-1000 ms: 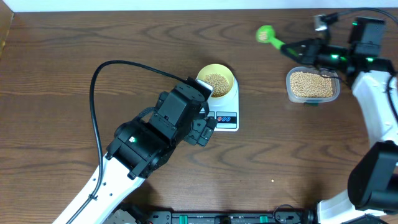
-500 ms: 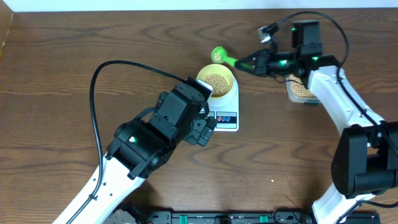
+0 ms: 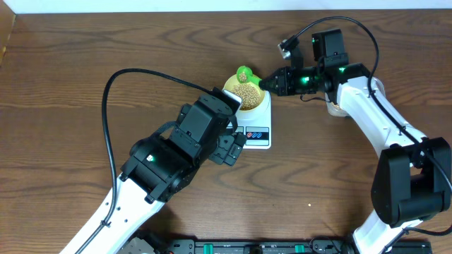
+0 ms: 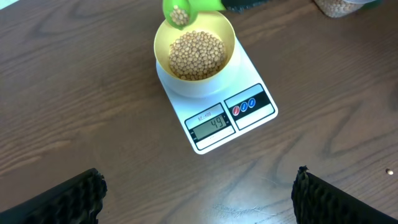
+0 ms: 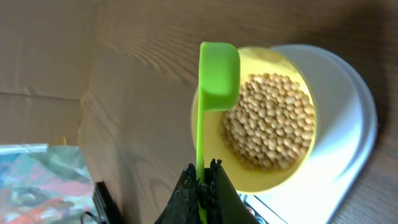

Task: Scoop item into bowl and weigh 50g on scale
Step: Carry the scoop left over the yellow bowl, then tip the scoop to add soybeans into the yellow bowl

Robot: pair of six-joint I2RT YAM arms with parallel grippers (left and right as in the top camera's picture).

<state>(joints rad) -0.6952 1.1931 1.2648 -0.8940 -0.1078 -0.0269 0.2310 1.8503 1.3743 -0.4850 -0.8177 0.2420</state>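
Your right gripper [image 5: 201,185] is pinching the handle of the green scoop [image 5: 219,67], its fingers pressed tight against it. The scoop's cup hangs over the rim of the bowl [image 4: 161,46] at about 12 o'clock in the overhead view. The bowl sits on the 12 o'clock end of the scale [image 4: 264,115] and is well filled with beans [image 4: 198,55].

Only the left wrist view gives you the display [image 4: 211,124], which reads 49, and it shows a few beans lying in the scoop's cup. In the overhead view your left arm covers that readout and the 9 o'clock side of the scale. Only the right wrist view shows the pinch on the handle up close.

Your left gripper [image 4: 199,173] is spread wide with nothing between its fingers. Its fingers are cut off at the bottom corners of its own view.

The clear tub [image 3: 334,108], at 3 o'clock from the bowl, is mostly hidden under the right arm.
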